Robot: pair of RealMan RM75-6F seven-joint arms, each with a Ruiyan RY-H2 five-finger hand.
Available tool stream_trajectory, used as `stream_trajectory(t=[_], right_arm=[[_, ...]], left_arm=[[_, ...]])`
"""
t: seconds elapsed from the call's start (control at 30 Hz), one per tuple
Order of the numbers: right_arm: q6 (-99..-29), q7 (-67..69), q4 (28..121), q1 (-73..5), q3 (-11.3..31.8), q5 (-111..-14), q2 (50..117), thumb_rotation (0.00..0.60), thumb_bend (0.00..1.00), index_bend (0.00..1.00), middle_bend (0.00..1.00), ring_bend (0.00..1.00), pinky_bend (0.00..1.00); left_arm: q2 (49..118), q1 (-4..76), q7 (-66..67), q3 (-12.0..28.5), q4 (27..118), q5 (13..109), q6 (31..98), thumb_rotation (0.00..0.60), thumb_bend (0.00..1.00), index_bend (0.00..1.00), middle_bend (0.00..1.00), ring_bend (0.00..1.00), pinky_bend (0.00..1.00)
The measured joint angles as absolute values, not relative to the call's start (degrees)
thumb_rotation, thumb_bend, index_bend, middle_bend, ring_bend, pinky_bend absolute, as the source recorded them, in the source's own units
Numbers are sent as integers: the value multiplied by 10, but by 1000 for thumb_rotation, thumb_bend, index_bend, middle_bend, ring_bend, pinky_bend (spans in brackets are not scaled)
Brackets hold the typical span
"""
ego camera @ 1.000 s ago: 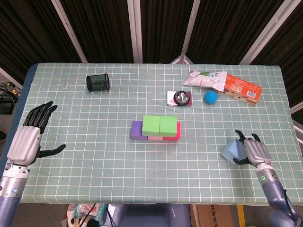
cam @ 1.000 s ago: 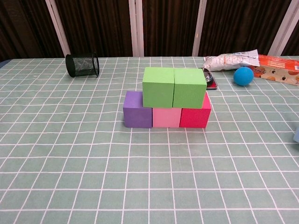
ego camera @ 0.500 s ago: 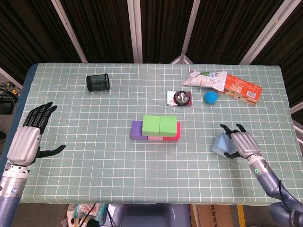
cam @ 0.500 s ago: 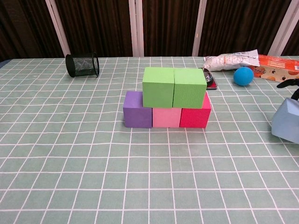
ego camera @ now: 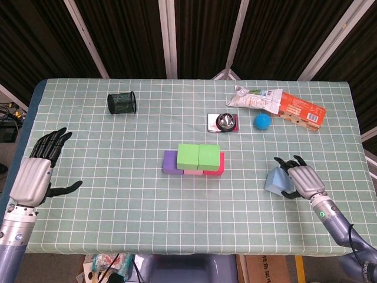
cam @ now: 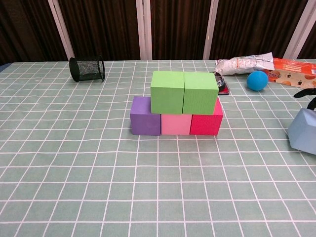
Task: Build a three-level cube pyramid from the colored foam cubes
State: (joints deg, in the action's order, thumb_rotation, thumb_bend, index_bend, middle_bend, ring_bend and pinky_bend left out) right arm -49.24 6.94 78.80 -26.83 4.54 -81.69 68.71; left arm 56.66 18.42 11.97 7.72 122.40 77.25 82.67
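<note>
Your right robot hand point(ego camera: 305, 180) grips the pale blue cube point(ego camera: 274, 181), tilted, well right of the stack: purple point(cam: 145, 116), pink point(cam: 176, 124), red cubes point(cam: 206, 123) w/ two green cubes point(cam: 184, 92) on top. Left robot hand point(ego camera: 35, 173) is spread wide, holding nothing, at the bench point(ego camera: 118, 194) edge.

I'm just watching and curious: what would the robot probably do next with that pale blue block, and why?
Probably carry the blue cube, held by the right hand, up over the two green cubes. Two levels stand already; the top is bare, so this cube would cap it.
</note>
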Motion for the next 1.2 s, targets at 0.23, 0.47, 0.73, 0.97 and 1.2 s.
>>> stream_trajectory(t=[0.23, 0.47, 0.73, 0.97, 1.2], right_arm=[[-479, 67, 827, -262, 46, -767, 673, 600, 253, 0, 53, 35, 0], [-487, 41, 895, -251, 63, -662, 666, 600, 253, 0, 54, 34, 0], [-524, -40, 916, -254, 78, -586, 685, 600, 253, 0, 132, 60, 0], [-529, -72, 915, -263, 78, -552, 702, 600, 253, 0, 132, 60, 0], [-529, -88, 915, -269, 77, -537, 708, 600, 253, 0, 141, 63, 0]], left_arm=[[565, 182, 119, 78, 1226, 773, 822, 600, 124, 0, 1, 0, 0], [564, 180, 118, 78, 1228, 777, 820, 600, 125, 0, 1, 0, 0], [561, 175, 113, 81, 1228, 779, 820, 600, 125, 0, 1, 0, 0], [558, 173, 107, 84, 1227, 778, 819, 600, 124, 0, 1, 0, 0], [556, 172, 103, 86, 1225, 776, 814, 600, 124, 0, 1, 0, 0]])
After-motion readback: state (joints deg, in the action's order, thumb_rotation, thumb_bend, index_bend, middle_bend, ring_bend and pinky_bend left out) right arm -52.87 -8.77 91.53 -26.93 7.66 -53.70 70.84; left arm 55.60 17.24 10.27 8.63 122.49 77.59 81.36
